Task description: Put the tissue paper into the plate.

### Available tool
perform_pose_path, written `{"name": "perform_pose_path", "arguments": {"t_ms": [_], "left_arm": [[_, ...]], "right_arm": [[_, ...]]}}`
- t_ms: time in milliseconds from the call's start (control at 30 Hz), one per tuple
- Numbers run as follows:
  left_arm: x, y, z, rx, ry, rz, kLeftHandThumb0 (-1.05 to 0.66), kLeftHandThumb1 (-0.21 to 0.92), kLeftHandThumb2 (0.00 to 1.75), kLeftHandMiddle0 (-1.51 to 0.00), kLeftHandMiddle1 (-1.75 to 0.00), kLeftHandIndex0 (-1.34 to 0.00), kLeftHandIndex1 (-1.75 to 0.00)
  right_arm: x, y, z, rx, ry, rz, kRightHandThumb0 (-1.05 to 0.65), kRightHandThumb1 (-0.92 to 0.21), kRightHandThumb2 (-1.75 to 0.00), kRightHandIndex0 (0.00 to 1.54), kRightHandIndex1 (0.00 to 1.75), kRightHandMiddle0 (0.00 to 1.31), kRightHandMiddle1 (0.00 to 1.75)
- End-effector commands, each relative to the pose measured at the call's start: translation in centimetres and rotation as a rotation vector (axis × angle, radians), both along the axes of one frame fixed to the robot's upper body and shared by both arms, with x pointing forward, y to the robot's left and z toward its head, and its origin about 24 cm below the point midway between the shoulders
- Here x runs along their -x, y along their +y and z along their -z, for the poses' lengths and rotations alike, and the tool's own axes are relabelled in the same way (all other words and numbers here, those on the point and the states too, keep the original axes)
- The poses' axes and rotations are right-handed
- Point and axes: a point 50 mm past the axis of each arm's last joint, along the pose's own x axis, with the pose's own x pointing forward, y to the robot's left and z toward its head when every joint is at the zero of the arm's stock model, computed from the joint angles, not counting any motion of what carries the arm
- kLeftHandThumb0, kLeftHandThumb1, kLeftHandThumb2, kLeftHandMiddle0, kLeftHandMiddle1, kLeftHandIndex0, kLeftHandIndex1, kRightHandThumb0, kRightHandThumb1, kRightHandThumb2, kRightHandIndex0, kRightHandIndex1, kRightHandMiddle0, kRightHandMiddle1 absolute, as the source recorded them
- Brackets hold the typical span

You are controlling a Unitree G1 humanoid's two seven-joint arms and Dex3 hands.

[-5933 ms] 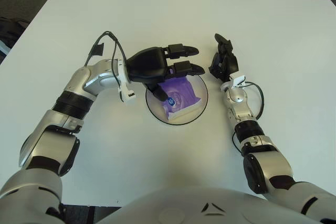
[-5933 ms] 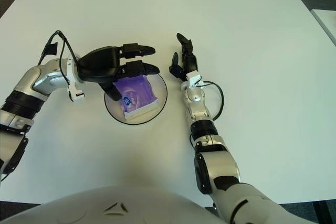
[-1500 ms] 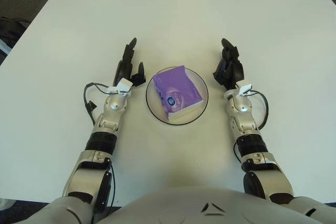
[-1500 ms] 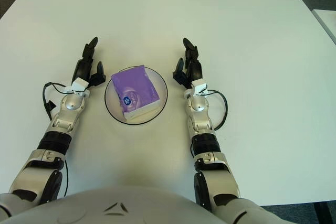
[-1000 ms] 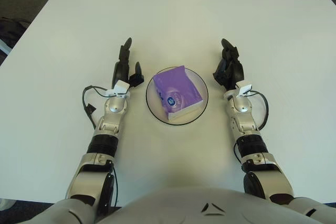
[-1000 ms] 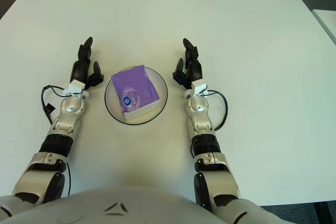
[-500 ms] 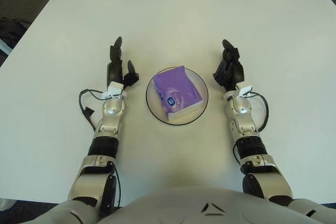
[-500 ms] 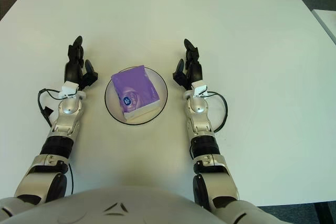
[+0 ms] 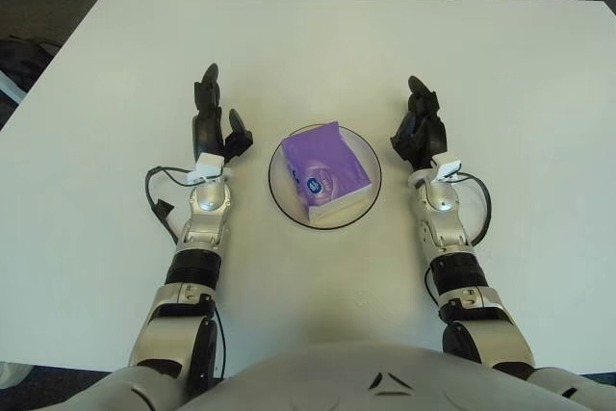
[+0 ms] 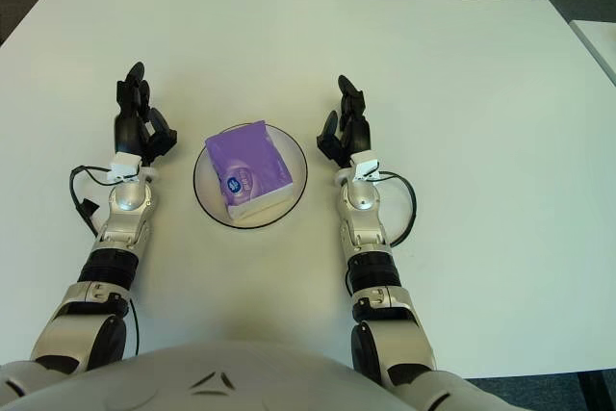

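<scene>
A purple tissue pack (image 9: 328, 168) lies flat inside the round clear plate (image 9: 368, 204) with a dark rim, mid-table. My left hand (image 9: 211, 122) shows to the left of the plate, fingers stretched forward and open, holding nothing. My right hand (image 9: 419, 128) shows to the right of the plate, fingers extended and relaxed, also holding nothing. Neither hand touches the plate or the pack.
The white table (image 9: 337, 40) stretches wide around the plate. Thin black cables loop beside each wrist, the left one (image 9: 154, 201) and the right one (image 9: 478, 207). Dark floor shows beyond the far table edge.
The left hand, once over the plate at the pack, has drawn back to the plate's left side and shifted slightly further left. The right hand has barely moved.
</scene>
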Motion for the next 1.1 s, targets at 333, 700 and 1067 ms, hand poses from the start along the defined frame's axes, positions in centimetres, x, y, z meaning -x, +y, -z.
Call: {"name": "perform_pose_path", "arguments": {"t_ms": [333,700,1067], "left_arm": [[2.0,-1.13,4.06,0.031,0.148,0.01,-0.82,0.92,1.03,-0.25,-0.06,0.0,-0.59],[2.14,-1.23,4.27,0.029,0.159,0.019,-0.83,0.92,1.02,-0.25,-0.05,0.0,-0.6],[2.26,-1.24,4.53,0.027,0.179,0.039,-0.83,0.92,1.0,-0.24,-0.04,0.0,-0.57]], "right_arm": [[3.52,-0.42,6.56,-0.015,0.282,0.041,-0.73,-0.92,-1.0,0.17,0.01,0.0,0.39],[3.66,-0.41,6.5,-0.019,0.269,0.044,-0.74,-0.92,-1.03,0.17,0.01,0.0,0.38],[3.85,-0.47,6.52,-0.023,0.268,0.052,-0.72,-0.92,-1.02,0.18,0.01,0.0,0.43]]}}
